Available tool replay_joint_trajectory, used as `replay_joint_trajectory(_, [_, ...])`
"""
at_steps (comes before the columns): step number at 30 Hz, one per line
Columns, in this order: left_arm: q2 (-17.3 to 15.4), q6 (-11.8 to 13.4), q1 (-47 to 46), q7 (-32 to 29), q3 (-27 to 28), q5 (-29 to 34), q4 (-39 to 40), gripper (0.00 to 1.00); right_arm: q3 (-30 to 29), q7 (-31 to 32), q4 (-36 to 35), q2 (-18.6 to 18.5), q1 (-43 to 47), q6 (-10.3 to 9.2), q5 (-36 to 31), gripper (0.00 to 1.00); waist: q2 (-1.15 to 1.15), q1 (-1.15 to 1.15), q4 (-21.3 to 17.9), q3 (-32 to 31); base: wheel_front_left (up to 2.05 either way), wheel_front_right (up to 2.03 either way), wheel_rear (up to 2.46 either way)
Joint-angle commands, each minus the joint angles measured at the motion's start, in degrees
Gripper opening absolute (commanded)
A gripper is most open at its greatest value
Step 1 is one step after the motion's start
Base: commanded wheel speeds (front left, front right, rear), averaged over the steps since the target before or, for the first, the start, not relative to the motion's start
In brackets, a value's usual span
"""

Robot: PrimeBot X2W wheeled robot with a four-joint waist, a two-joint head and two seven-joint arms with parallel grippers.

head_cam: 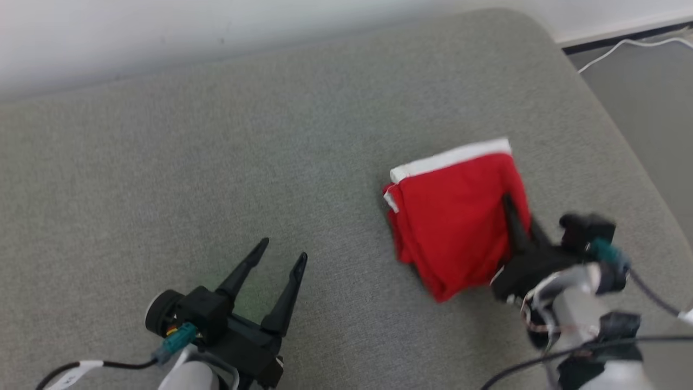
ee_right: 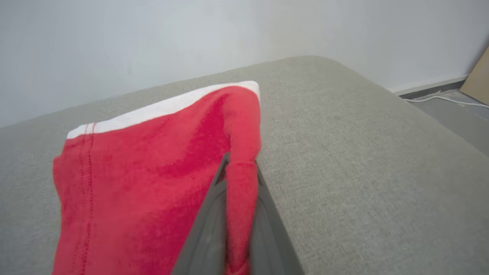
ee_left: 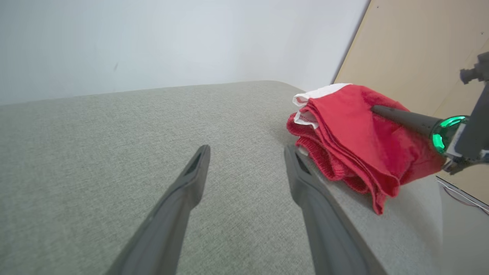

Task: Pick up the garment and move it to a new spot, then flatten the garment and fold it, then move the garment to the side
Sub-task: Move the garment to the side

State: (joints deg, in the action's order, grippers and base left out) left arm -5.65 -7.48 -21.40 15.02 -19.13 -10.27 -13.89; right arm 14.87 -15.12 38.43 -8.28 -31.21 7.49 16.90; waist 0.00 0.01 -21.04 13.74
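Over the near part of the grey cushion (head_cam: 216,162), the left gripper (head_cam: 283,248) hovers with its fingers spread wide, holding nothing. Toward the cushion's right side, the right gripper (head_cam: 511,208) pinches a fold at the edge of the folded red garment (head_cam: 455,216). The garment sits on the cushion, white band toward the far edge.

Grey upholstered cushion (head_cam: 216,162) against white wall (head_cam: 162,32), white cable (head_cam: 622,41) on floor (head_cam: 649,108) beyond.

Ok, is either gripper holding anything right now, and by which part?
The right gripper is shut on the folded red garment, pinching the fold along its right edge in the head view. The left gripper is open, holding nothing.
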Motion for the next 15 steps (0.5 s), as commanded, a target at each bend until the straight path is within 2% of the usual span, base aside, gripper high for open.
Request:
replay_joint_trajectory(1, [-1.1,0.0,-1.2,0.2,0.0,0.0,0.2,1.0,-0.8,0.0,0.3,-1.0,-2.6,0.0,-0.7,0.0,0.0,-0.01,1.9,4.8,0.0,0.0,0.0])
replay_joint_trajectory(9, [-3.2,0.0,-5.0,0.2,-1.0,0.2,1.1,1.0,-7.5,0.0,6.9,-7.5,-14.6,0.0,-7.1,0.0,0.0,-0.01,5.9,11.3,0.0,0.0,0.0])
replay_joint_trajectory(15, [-3.5,0.0,-6.0,0.1,-1.4,0.3,1.6,1.0,-14.7,0.0,11.6,-11.9,-19.2,0.0,-13.6,0.0,0.0,-0.01,8.6,13.5,0.0,0.0,0.0])
